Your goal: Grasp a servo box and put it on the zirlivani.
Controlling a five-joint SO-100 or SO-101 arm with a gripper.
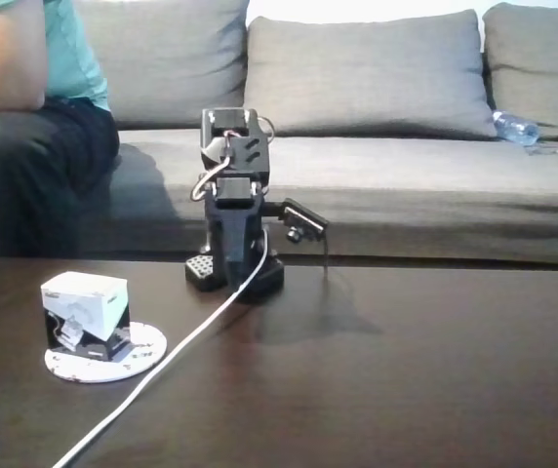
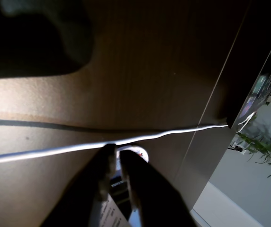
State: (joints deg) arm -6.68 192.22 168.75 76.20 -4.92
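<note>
With the servo box [image 1: 86, 310] already resting on the zirlivani [image 1: 106, 353] at the lower left of the fixed view, the placing looks done, and the folded arm's gripper [image 2: 117, 155], fingers nearly pressed together on nothing, need only stay clear.

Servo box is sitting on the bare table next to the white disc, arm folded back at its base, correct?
Not quite. In the fixed view the servo box sits on the zirlivani, the white disc, not beside it on the bare table. The arm is folded back at its base, as you said.
</note>
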